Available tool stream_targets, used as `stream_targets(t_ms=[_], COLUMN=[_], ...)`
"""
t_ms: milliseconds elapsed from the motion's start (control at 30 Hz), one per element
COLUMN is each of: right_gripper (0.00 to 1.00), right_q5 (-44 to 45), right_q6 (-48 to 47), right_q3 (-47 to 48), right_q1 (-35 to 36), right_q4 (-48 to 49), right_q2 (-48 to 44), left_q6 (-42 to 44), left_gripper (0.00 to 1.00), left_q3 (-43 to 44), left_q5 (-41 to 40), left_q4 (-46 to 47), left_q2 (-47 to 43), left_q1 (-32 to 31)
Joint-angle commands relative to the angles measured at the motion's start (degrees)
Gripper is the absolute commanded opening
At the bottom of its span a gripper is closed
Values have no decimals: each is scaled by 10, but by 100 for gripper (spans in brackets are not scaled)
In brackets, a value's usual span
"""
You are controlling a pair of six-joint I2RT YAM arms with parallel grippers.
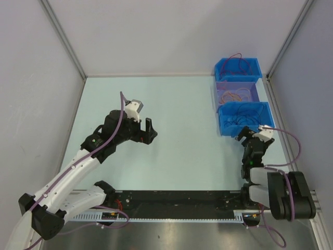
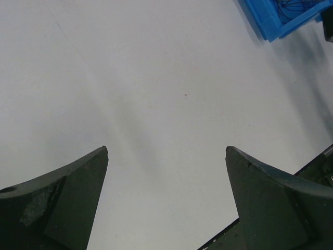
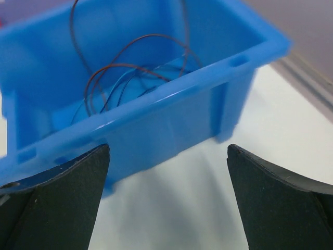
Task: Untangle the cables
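The cables (image 3: pixel 130 73) lay looped together inside the near blue bin (image 1: pixel 245 117), none spread on the tabletop (image 1: pixel 177 104), while the right tool (image 3: pixel 166 203) faced that bin with jaws apart and empty, and the left tool (image 2: pixel 166 203) hovered open over bare tabletop.

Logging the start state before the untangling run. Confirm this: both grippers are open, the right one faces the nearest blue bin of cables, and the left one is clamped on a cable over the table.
One thing is wrong: the left gripper holds no cable. The left wrist view shows its fingers apart with only bare table between them. The rest stands: the right gripper is open, facing the nearest blue bin of cables.
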Motion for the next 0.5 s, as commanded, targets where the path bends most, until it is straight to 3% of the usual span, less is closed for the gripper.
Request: stream_targets(t_ms=[0, 167, 267, 333, 467], right_gripper=[100, 100, 100, 100, 100], right_q5=[-104, -146, -121, -83, -101], right_q6=[-66, -107, -114, -113, -94], right_q3=[31, 28, 72, 103, 117], right_q1=[3, 23, 40, 47, 24], right_q4=[130, 295, 168, 149, 111], right_q2=[71, 216, 190, 208, 204], left_q6=[13, 13, 13, 13, 14], left_gripper=[100, 99, 100, 100, 100], left_q3=[2, 2, 2, 4, 3], left_q5=[-6, -7, -6, -6, -8], left_q4=[7, 7, 7, 7, 5], left_q2=[-3, -1, -1, 1, 2], left_q1=[3, 3, 3, 3, 3])
